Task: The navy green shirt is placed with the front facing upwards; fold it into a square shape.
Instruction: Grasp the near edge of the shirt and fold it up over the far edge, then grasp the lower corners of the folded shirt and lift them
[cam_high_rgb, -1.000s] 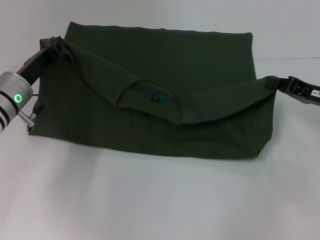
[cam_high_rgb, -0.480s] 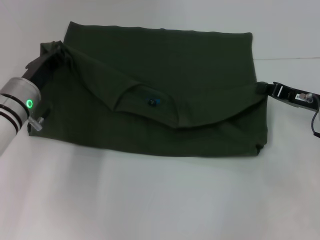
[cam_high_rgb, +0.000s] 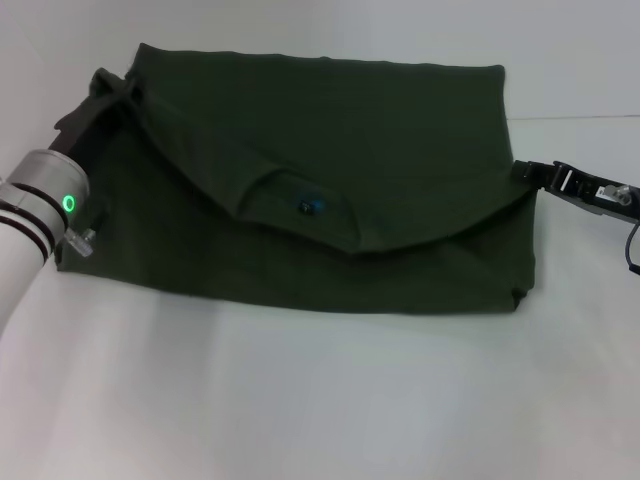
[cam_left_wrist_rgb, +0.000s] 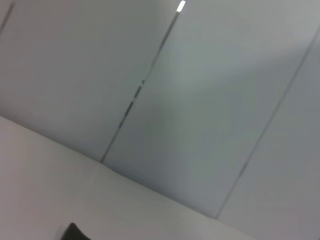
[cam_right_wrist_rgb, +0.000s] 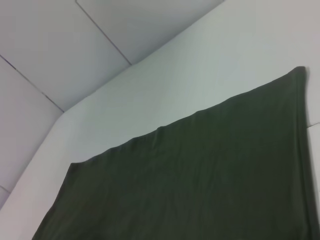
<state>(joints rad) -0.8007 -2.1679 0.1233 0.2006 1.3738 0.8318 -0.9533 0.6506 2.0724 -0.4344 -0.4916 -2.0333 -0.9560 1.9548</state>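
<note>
Lying across the white table in the head view, the dark olive-green cotton shirt sat folded into a wide band, its collar flap with the small blue-printed label draped toward the near edge. The left gripper pinched the bunched far-left corner of the cloth. The right gripper touched the shirt's right edge; whether it clasped the fabric could not be told. The left wrist view showed grey wall panels. The right wrist view showed the shirt's flat far portion on the table.
</note>
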